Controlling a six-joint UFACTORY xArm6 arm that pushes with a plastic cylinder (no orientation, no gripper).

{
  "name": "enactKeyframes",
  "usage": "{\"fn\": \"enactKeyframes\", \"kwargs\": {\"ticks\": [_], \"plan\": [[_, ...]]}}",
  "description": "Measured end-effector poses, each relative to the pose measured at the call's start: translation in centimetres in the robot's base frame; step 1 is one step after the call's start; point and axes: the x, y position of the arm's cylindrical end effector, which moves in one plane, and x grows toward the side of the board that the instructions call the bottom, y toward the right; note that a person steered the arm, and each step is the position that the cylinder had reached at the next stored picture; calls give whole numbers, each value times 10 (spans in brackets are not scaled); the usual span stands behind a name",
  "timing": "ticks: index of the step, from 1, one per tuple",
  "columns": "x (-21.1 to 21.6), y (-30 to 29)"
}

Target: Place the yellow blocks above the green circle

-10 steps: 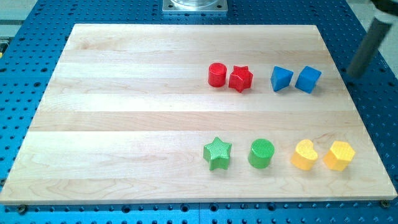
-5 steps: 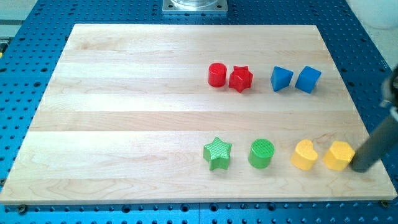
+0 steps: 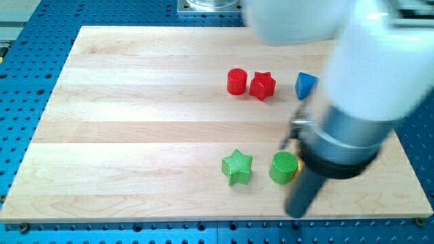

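Note:
The green circle (image 3: 283, 167) sits at the view's lower middle, with the green star (image 3: 237, 167) to its left. My arm fills the view's right side and hides all but a sliver of the yellow blocks. My tip (image 3: 296, 214) is just below and to the right of the green circle, near the board's bottom edge. I cannot tell whether it touches a block.
A red circle (image 3: 236, 81) and a red star (image 3: 262, 86) sit side by side at the upper middle. A blue block (image 3: 304, 85) shows partly beside the arm; the other blue block is hidden. The wooden board (image 3: 135, 135) lies on a blue perforated table.
My arm has swung in from the view's right, past where the yellow blocks lay, and its tip now stands by the green circle. All but a sliver of the yellow blocks and one blue block are now hidden.

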Motion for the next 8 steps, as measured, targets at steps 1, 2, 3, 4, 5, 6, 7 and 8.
{"fn": "enactKeyframes", "kwargs": {"ticks": [1,2,3,4,5,6,7,8], "plan": [[-23,32],[-51,50],[-52,60],[-67,81],[-95,93],[-99,91],[-125,70],[-134,96]]}}
